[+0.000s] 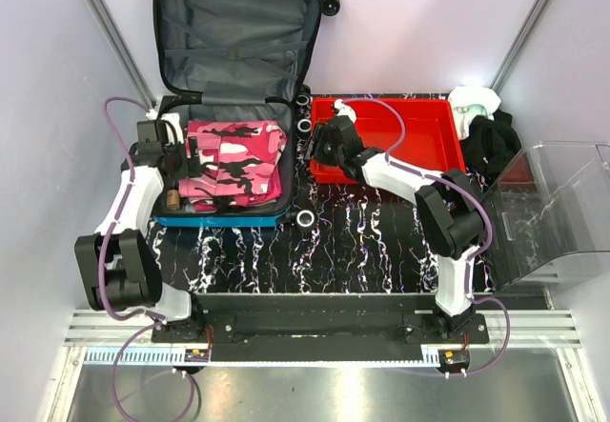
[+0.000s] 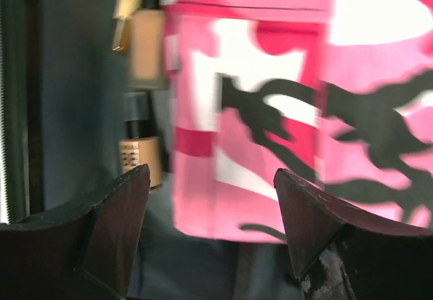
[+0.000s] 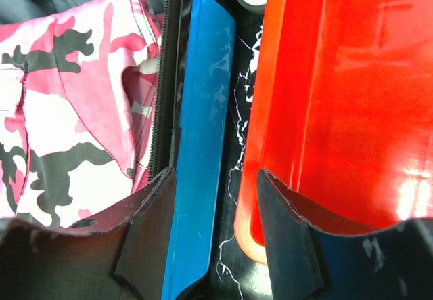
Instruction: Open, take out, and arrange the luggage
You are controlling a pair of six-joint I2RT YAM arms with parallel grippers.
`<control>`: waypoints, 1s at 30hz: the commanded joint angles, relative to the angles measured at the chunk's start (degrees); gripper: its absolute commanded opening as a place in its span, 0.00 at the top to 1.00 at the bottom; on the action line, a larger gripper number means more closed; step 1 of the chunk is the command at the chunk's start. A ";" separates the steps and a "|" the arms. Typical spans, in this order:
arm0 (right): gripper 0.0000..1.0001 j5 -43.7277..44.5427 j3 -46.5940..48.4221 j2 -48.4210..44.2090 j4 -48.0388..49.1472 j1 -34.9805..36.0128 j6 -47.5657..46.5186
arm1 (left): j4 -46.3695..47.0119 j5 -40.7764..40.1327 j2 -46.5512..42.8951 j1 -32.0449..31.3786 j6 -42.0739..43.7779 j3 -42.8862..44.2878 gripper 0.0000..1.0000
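Observation:
The blue luggage [image 1: 172, 219] lies open at the left of the table, its lid [image 1: 238, 31] propped up against the back wall and showing grey lining. A folded pink camouflage garment [image 1: 233, 160] lies in its base. My left gripper [image 1: 183, 162] is open over the base's left side; in the left wrist view [image 2: 213, 198] the garment's edge [image 2: 270, 110] lies just beyond the fingertips, with small beige bottles [image 2: 143, 43] beside it. My right gripper [image 1: 319, 146] is open and empty; in the right wrist view [image 3: 216, 198] it hangs over the luggage's blue right wall [image 3: 203, 110] and the red tray's edge [image 3: 338, 97].
A red tray [image 1: 419, 170] sits right of the luggage. A clear plastic bin [image 1: 558, 212] stands at the far right. Black cloth [image 1: 491, 141] and white cloth [image 1: 472, 98] lie behind it. The luggage's wheels stick out over the black marbled mat [image 1: 362, 241] between luggage and tray.

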 commanded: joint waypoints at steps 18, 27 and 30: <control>0.28 -6.30 30.66 16.42 -18.55 9.16 -3.65 | 3.16 9.49 13.45 5.28 -7.06 8.19 0.39; 0.26 -7.09 36.63 24.24 -22.41 9.59 -1.45 | 2.63 16.08 18.29 5.36 -7.50 8.46 0.49; 0.25 -5.34 43.13 28.11 -27.16 10.38 -3.72 | 2.81 18.37 18.03 5.19 -7.50 8.37 0.50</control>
